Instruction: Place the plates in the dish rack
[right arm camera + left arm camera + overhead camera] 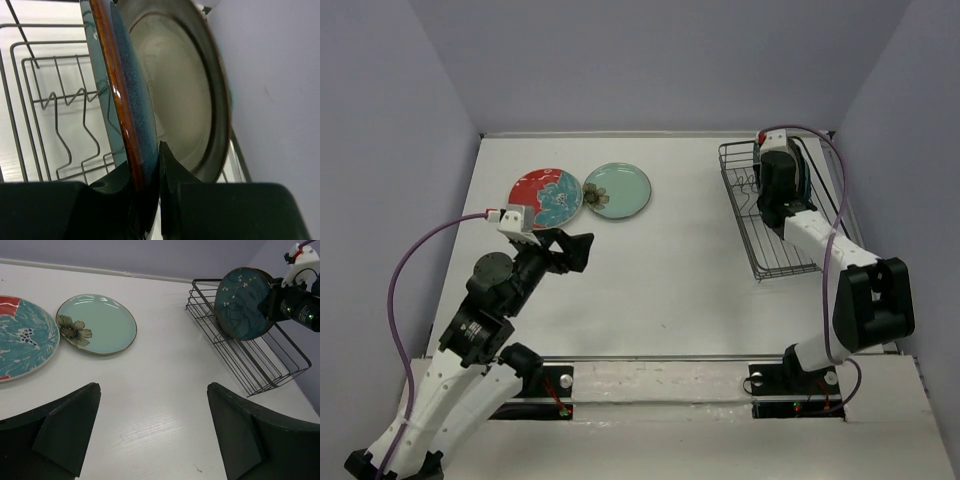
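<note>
The red-and-blue floral plate [548, 197] and the pale mint plate with a brown flower [618, 190] lie flat side by side at the back left; both also show in the left wrist view, floral plate [20, 342], mint plate [97, 322]. My left gripper [565, 250] is open and empty, just in front of them [155, 410]. My right gripper [775, 190] is shut on the rim of the dark teal glazed plate [244, 304], holding it on edge over the dish rack [780, 250]. In the right wrist view this plate [125, 100] stands next to a grey-brown plate [185, 90].
The rack [260, 365] stands at the right, close to the right wall, with bare upright tines [60, 115] on its near side. Walls close in the table at back, left and right. My left arm's purple cable [420, 250] loops out to the left.
</note>
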Robot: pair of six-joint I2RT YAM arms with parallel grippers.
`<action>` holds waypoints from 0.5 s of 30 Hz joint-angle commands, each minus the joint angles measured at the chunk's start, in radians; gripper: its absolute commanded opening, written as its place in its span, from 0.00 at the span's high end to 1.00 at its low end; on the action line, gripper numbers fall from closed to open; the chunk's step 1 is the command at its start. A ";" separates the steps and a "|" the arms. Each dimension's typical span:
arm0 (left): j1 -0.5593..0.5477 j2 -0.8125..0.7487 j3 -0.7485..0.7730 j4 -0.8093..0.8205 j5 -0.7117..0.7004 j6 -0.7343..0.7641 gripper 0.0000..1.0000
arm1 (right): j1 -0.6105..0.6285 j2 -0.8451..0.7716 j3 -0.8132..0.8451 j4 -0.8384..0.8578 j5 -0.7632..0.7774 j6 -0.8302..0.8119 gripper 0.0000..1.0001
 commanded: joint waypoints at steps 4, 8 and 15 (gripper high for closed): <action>0.021 0.032 -0.009 0.057 0.043 0.000 0.01 | -0.043 0.033 -0.009 0.194 -0.009 0.164 0.93; 0.022 0.091 -0.007 0.071 0.106 -0.049 0.01 | -0.086 0.067 -0.044 0.195 -0.057 0.314 0.91; 0.025 0.261 0.008 0.083 0.123 -0.169 0.01 | -0.086 0.030 -0.031 0.110 -0.025 0.394 0.34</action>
